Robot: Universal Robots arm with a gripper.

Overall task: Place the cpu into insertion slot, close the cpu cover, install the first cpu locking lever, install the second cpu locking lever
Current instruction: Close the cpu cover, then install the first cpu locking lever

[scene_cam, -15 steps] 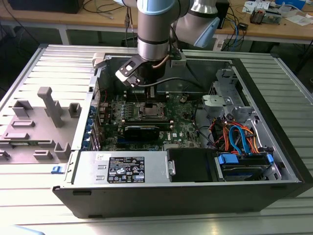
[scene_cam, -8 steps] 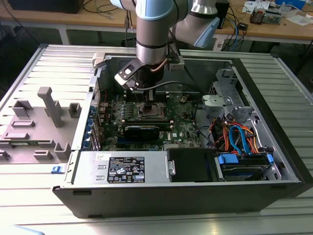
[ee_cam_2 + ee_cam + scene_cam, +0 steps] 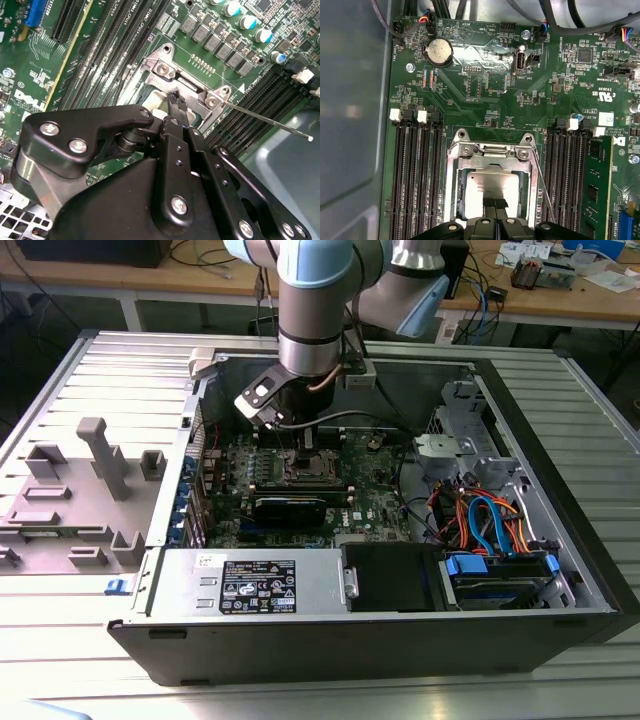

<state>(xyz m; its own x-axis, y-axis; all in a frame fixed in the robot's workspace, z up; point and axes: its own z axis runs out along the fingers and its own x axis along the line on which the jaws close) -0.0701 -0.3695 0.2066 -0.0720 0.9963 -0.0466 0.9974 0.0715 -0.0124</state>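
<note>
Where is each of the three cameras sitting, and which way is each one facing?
Exterior view: off the arm, above, looking down into the open computer case; the arm and gripper show.
First wrist view: on the arm, facing squarely down at the cpu cover and cpu; the gripper shows.
Second wrist view: on the arm, looking slantwise past the gripper at the cpu cover.
Shared: both wrist views show gripper, cpu cover and a wire lever.
</note>
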